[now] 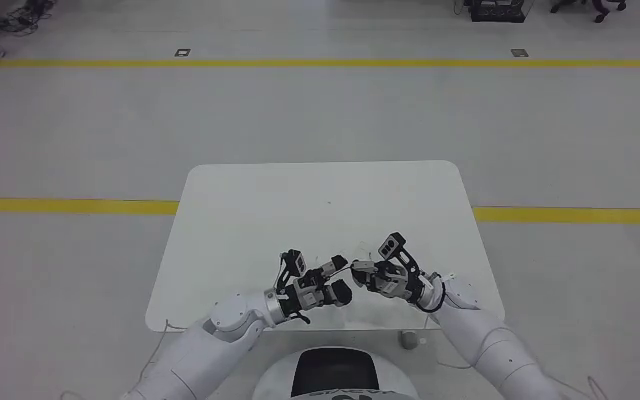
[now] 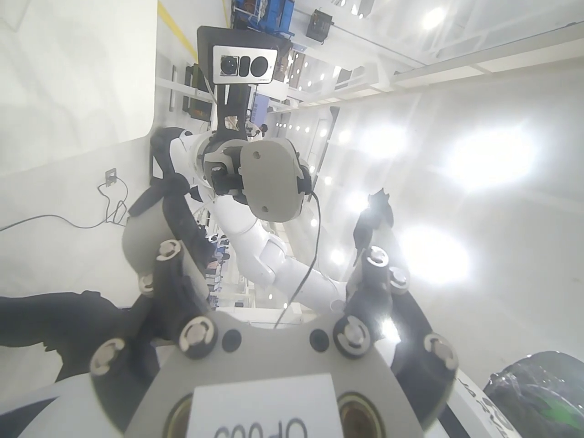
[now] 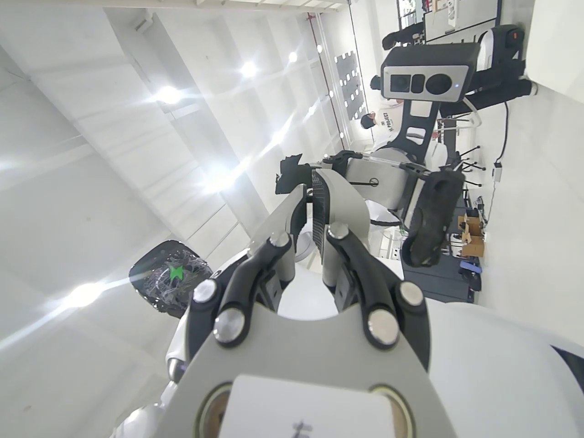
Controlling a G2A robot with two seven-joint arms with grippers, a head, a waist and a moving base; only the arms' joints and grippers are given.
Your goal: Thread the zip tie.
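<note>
You have one worktop (image 1: 320, 200), two pincers and one zip tie (image 1: 338, 267). From the top, both pincers hang over the near edge and face each other. The tie shows there as a thin strip between them, its long axis running left to right, the right end slightly farther. The wrist views don't show it clearly. Your left pincer (image 1: 338, 280) (image 2: 273, 198) is spread wide and grips nothing. Your right pincer (image 1: 360, 272) (image 3: 306, 189) has its fingers drawn almost together; you cannot tell whether the tie sits between them.
</note>
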